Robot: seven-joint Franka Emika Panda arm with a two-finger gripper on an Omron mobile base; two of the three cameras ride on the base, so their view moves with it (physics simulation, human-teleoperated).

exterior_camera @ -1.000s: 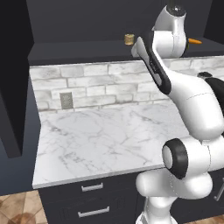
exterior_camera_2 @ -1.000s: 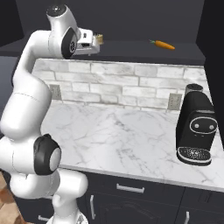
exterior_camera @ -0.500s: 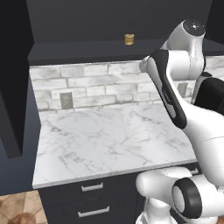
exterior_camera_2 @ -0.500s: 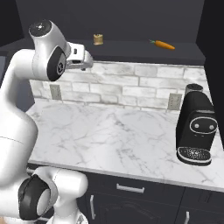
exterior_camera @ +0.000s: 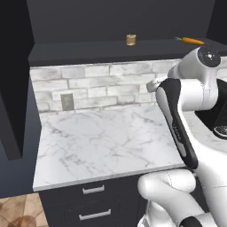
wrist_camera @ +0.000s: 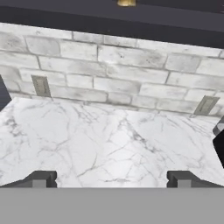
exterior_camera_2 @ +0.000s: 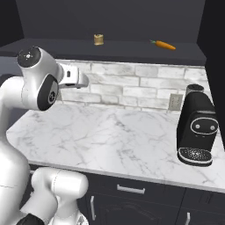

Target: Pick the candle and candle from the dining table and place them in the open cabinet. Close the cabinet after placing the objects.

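Observation:
A short squat golden-tan candle (exterior_camera: 130, 40) (exterior_camera_2: 99, 39) stands free on the floor of the open dark cabinet (exterior_camera: 111, 52) (exterior_camera_2: 110, 48), above the brick wall. In the hand view the candle (wrist_camera: 126, 2) sits at the top edge. My gripper (wrist_camera: 111, 179) is open and empty, its fingertips (wrist_camera: 41, 178) wide apart, facing the brick wall over the marble counter. In the right base view my hand (exterior_camera_2: 74, 80) hangs below and left of the candle, well apart from it. The dining table is out of view.
An orange carrot (exterior_camera: 193, 41) (exterior_camera_2: 163, 44) lies on the same cabinet floor to the right. A black coffee machine (exterior_camera_2: 197, 132) stands on the marble counter (exterior_camera: 102, 142) at the right. An open cabinet door (exterior_camera: 13, 88) juts out on the left. Dark drawers (exterior_camera: 95, 190) run below.
My hand has drawn back and down from the cabinet shelf to brick-wall height. The candle stays on the shelf. The gripper remains open.

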